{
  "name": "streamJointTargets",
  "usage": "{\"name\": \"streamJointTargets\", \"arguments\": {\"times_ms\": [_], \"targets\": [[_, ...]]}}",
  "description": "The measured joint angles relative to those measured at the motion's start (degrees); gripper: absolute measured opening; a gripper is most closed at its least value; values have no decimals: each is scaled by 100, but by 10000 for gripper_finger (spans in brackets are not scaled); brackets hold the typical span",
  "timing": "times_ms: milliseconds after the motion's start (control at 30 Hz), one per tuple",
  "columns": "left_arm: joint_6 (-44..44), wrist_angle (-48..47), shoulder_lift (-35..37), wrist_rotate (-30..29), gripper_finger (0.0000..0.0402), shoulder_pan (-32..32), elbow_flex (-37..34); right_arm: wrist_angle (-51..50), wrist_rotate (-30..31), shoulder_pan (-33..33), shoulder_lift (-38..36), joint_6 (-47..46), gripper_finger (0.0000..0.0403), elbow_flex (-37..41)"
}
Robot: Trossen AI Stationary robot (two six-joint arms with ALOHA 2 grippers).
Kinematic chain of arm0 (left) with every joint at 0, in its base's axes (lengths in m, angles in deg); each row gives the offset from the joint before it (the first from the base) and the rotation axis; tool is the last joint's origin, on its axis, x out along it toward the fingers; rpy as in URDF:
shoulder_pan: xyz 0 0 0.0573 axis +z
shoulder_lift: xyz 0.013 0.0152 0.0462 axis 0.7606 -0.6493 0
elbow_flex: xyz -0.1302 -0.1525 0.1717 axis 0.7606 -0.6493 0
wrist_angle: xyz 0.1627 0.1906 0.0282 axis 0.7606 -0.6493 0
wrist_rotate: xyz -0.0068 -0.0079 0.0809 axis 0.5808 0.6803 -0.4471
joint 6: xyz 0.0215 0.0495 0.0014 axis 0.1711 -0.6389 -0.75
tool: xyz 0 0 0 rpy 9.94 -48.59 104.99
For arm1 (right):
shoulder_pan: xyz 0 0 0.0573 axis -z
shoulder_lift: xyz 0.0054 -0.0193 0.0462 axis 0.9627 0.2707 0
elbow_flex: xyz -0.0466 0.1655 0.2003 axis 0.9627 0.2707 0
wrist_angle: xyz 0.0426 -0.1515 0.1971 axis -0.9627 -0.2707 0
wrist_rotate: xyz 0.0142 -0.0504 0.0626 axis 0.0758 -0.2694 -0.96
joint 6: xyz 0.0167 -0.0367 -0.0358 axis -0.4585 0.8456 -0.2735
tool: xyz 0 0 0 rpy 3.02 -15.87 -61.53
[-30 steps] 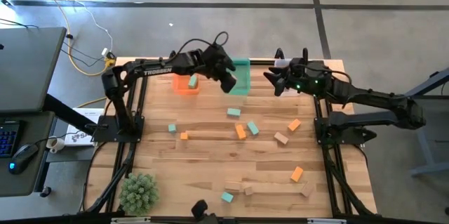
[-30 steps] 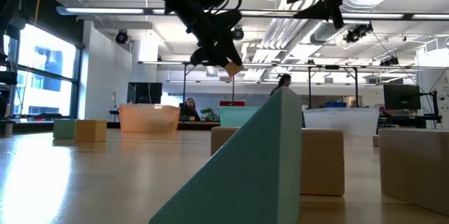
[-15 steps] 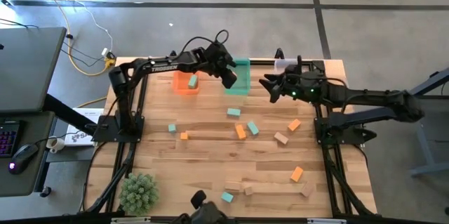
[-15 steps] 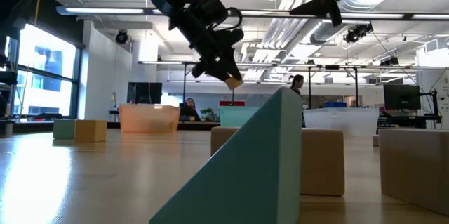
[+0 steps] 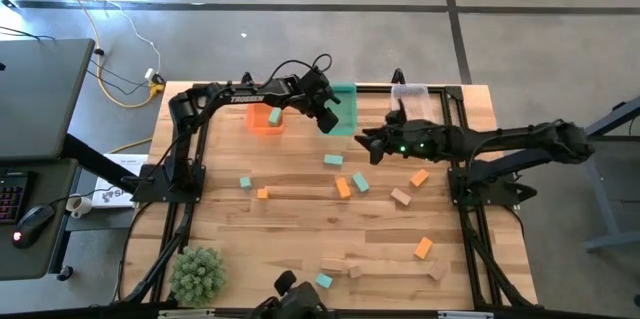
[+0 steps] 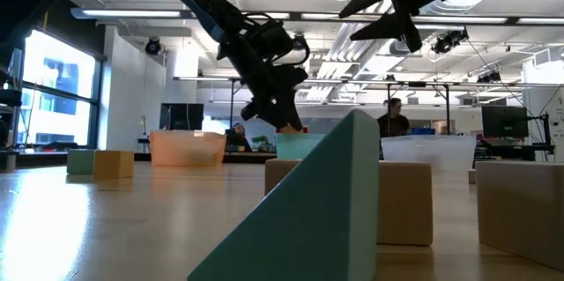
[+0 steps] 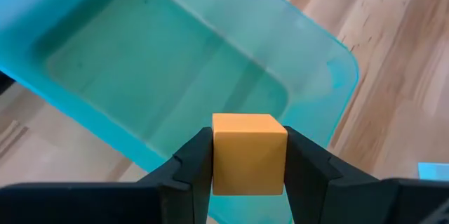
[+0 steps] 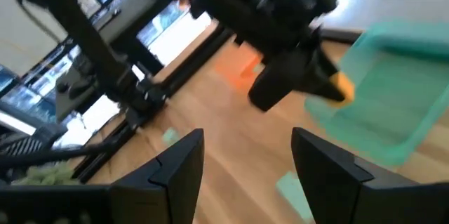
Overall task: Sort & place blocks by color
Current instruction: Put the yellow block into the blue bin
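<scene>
An orange block [image 7: 249,152] hangs over the teal bin [image 7: 161,76], with my left gripper [image 5: 327,119] shut on it. In the low view the block [image 6: 289,128] is a little above the bin's rim. The orange bin [image 5: 264,119], left of the teal one, holds one teal block [image 5: 275,116]. My right gripper [image 5: 363,144] stands open in the air just right of the teal bin, nothing between its fingers [image 8: 179,168]. Several teal, orange and wood blocks lie about the table, among them teal [image 5: 333,160], orange [image 5: 343,187] and wood [image 5: 401,197]. My left gripper pinches the orange block by two opposite side faces [image 7: 214,155] between its two fingers. The fingers slant down from the table's left side toward the bin. The block sits level between the fingertips, lifted clear above the teal bin's inside.
A clear bin [image 5: 410,99] stands at the far right, next to the teal bin. A fuzzy green plant [image 5: 195,274] sits at the near left corner. More blocks lie near the front edge, such as teal [image 5: 323,281] and orange [image 5: 423,248].
My left gripper has gone down toward the teal bin with the orange block still in its hold. My right gripper, open throughout, has swung from the far right toward the table's left and near side and has sunk a little.
</scene>
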Motion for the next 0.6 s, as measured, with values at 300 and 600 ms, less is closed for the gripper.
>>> {"name": "streamJointTargets", "arguments": {"times_ms": [300,600], "targets": [[-150,96,-4,0,115,0,0,-266,-284,-630,518,-700,202,0],[-148,94,-4,-11,153,0,0,-669,-295,-1104,1047,-1458,202,0]]}}
